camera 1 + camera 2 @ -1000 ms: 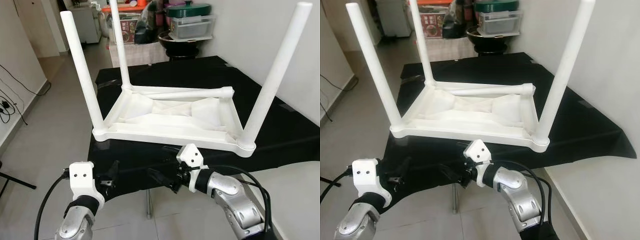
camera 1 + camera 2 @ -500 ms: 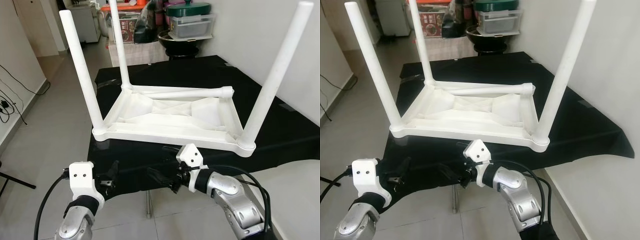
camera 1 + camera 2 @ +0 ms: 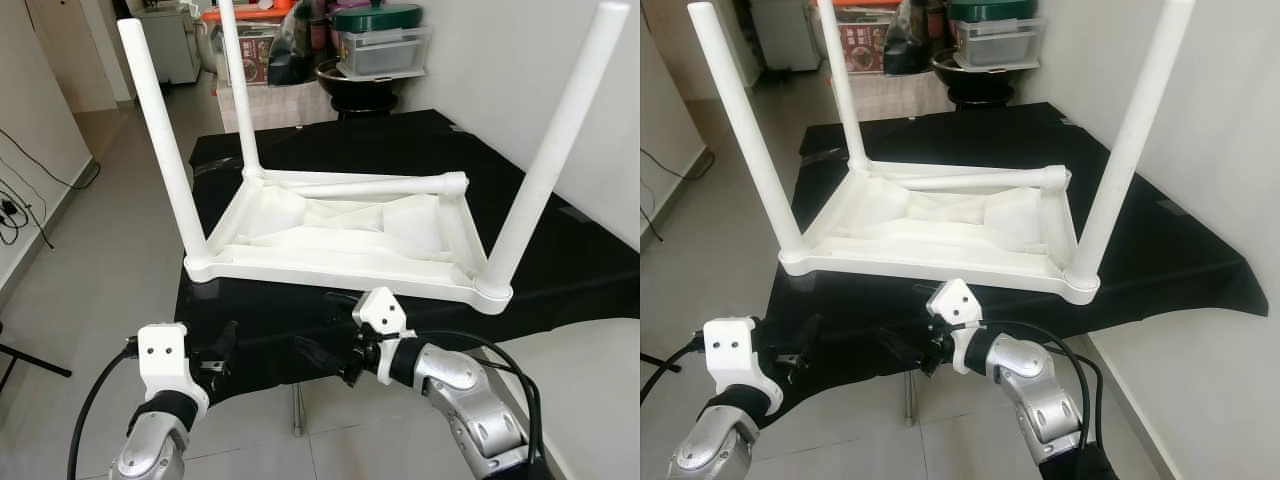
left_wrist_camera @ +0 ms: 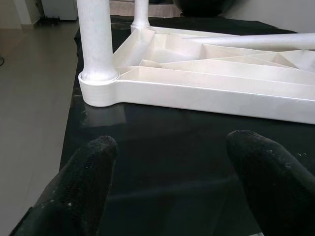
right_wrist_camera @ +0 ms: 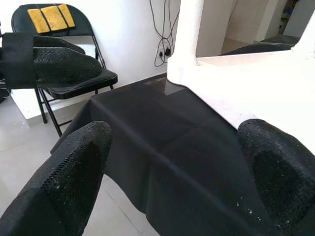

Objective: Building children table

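On the counter (image 3: pixel 560 270), which is draped in a black cloth (image 3: pixel 400 150), a white plastic children's table (image 3: pixel 340 235) lies upside down with its ribbed underside facing up. Three legs stand upright in its corner sockets: the near-right leg (image 3: pixel 550 160), the near-left leg (image 3: pixel 160 140) and the far-left leg (image 3: pixel 238 90). The fourth leg (image 3: pixel 385 186) lies loose on its side across the far edge of the frame, its thick end pointing to the far-right corner. Beyond the counter, a lidded clear storage box (image 3: pixel 380 48) sits among household clutter. At the left, past the near counter edge, a black folding chair (image 5: pixel 64 44) carries yellow sponges (image 5: pixel 49 17) on its backrest. Near the camera, the right end effector (image 3: pixel 325 352) hovers just before the near counter edge, its two black fingers spread apart and holding nothing. The left end effector (image 3: pixel 222 345) sits lower left, likewise spread open and empty, pointing at the table's near-left corner.
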Available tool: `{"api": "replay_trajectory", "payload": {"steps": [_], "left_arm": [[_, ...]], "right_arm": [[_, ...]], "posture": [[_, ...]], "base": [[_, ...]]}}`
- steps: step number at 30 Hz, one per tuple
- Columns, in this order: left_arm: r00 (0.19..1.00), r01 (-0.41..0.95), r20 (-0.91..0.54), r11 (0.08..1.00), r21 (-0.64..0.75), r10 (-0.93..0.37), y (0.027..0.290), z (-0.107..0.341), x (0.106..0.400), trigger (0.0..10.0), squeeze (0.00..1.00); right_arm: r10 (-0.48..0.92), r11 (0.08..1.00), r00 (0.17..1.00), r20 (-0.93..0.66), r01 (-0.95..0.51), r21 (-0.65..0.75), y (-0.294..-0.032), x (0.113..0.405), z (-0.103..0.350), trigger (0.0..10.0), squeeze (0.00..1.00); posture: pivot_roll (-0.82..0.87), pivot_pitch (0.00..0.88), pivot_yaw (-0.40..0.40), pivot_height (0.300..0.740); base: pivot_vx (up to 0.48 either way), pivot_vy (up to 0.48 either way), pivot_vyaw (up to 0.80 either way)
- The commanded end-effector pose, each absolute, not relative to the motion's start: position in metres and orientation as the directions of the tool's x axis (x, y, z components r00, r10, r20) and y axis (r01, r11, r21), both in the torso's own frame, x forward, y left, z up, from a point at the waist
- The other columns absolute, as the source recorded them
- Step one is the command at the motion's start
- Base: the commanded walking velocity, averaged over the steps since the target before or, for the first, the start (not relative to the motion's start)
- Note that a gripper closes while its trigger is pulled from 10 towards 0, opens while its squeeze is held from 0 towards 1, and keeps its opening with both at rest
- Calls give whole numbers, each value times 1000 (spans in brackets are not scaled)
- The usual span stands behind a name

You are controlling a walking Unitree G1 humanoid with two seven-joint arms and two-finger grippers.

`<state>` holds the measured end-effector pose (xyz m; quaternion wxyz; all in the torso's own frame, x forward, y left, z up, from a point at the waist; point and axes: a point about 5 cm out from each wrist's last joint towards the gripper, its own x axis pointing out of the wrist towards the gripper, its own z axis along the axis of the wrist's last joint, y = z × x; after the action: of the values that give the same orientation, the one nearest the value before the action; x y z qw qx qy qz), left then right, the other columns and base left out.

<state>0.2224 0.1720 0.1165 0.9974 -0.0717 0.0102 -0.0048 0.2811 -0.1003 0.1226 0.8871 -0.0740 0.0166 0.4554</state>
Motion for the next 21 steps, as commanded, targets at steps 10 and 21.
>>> {"api": "replay_trajectory", "payload": {"steps": [10, 21], "left_arm": [[999, -8, -34, 988, -156, 3, 174, 113, 222, 10000, 0], [999, -18, -30, 991, -135, 14, 177, 115, 221, 10000, 0]], "right_arm": [[810, 570, 578, -96, -816, -102, -99, 280, 122, 10000, 0], [813, 566, 574, -94, -818, -99, -98, 279, 123, 10000, 0]], "posture": [[-31, 0, 15, 740], [-16, 0, 15, 740]], "base": [[0, 0, 0], [0, 0, 0]]}}
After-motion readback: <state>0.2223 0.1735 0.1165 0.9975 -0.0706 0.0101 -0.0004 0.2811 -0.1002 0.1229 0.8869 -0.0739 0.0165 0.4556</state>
